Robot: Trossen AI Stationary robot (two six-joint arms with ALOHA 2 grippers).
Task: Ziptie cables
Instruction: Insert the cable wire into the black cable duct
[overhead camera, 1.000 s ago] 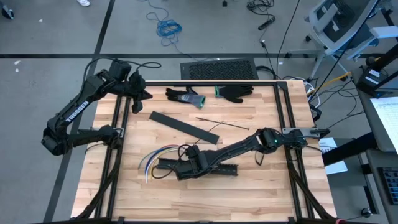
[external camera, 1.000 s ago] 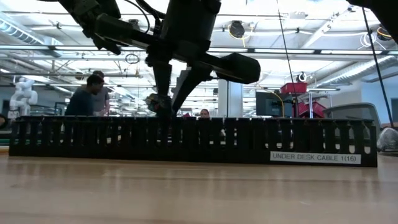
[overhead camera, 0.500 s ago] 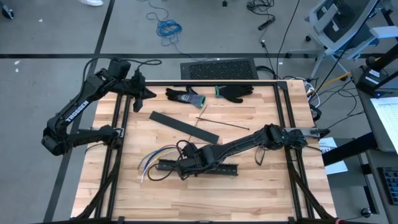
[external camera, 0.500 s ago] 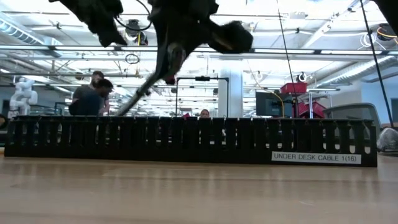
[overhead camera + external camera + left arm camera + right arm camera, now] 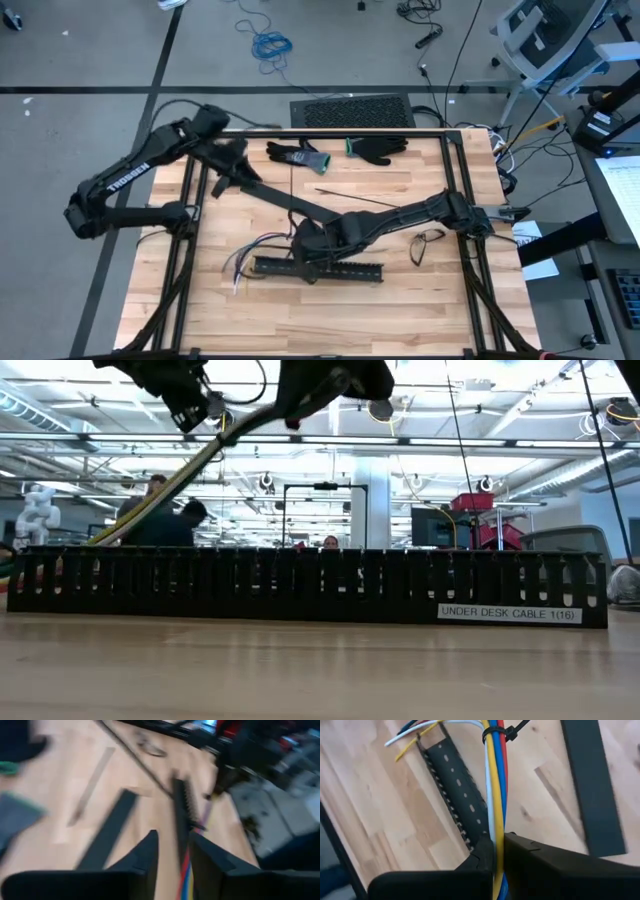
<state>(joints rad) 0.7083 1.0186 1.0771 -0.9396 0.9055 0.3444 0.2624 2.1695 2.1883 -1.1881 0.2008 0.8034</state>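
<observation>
Cables [image 5: 495, 780] clamped between the fingers of the right gripper [image 5: 497, 852], jaws closed tight on the bundle. Red, yellow, blue and white strands run side by side out of the grip. Bound by a black zip tie [image 5: 496, 734] toward the top edge of the right wrist view, loose ends fanning beyond it toward the upper left. In the high view, right gripper [image 5: 308, 240] just below frame centre, over the wooden table [image 5: 400, 300]; free ends of the cables [image 5: 243, 262] spread toward the lower left. Black slotted duct [image 5: 320, 270] flat on the table directly below the gripper; fills the width of the low view [image 5: 320, 585]. Left gripper [image 5: 232, 165] in the upper left of the high view, near the table's far edge, fingers slightly parted, nothing seen held. Flat black strip [image 5: 300, 205] diagonal between the two grippers. Two gloves [image 5: 298, 155] [image 5: 378, 148] at top centre.
</observation>
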